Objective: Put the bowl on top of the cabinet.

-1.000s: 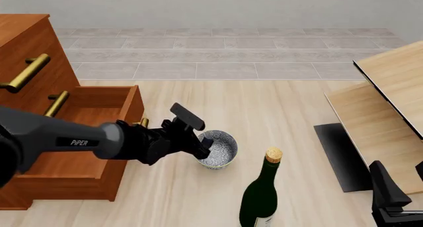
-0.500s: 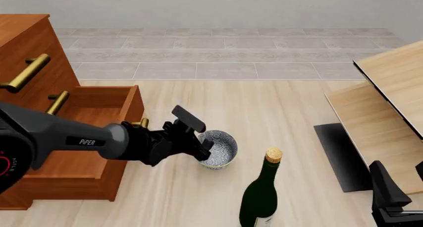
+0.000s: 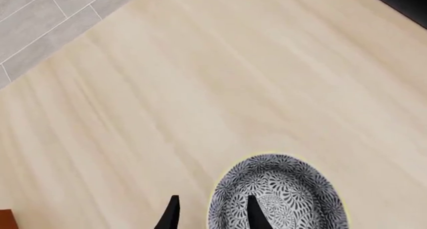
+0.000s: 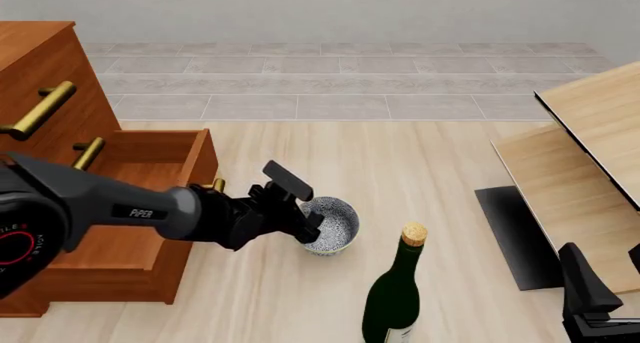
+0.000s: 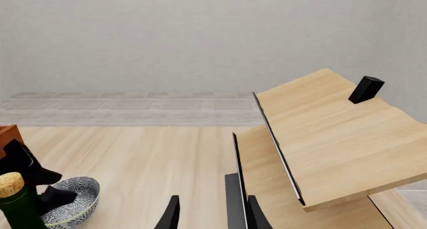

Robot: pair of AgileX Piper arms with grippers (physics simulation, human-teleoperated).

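Observation:
The grey-white speckled bowl point(image 4: 338, 225) point(image 3: 287, 189) point(image 5: 77, 199) stands upright on the pale wood floor, just right of the cabinet's open drawer. My left gripper point(image 4: 310, 228) point(image 3: 212, 216) is open and straddles the bowl's far-left rim, with one finger point(image 3: 254, 214) inside the bowl and the other outside. The reddish-brown cabinet point(image 4: 40, 66) with brass bar handles fills the left side. Its top runs out of view at the upper left. My right gripper point(image 4: 605, 274) point(image 5: 212, 216) is open and holds nothing, low at the right edge, far from the bowl.
A dark green corked bottle point(image 4: 395, 298) point(image 5: 17, 204) stands just in front and right of the bowl. The cabinet's open drawer point(image 4: 150, 163) juts toward the bowl. Pale light-wood panels point(image 4: 590, 133) and a black slab point(image 4: 515, 231) occupy the right side.
My left arm has eased slightly forward and down, settling the gripper closer over the bowl's rim. The bowl, the bottle and the right arm have stayed put.

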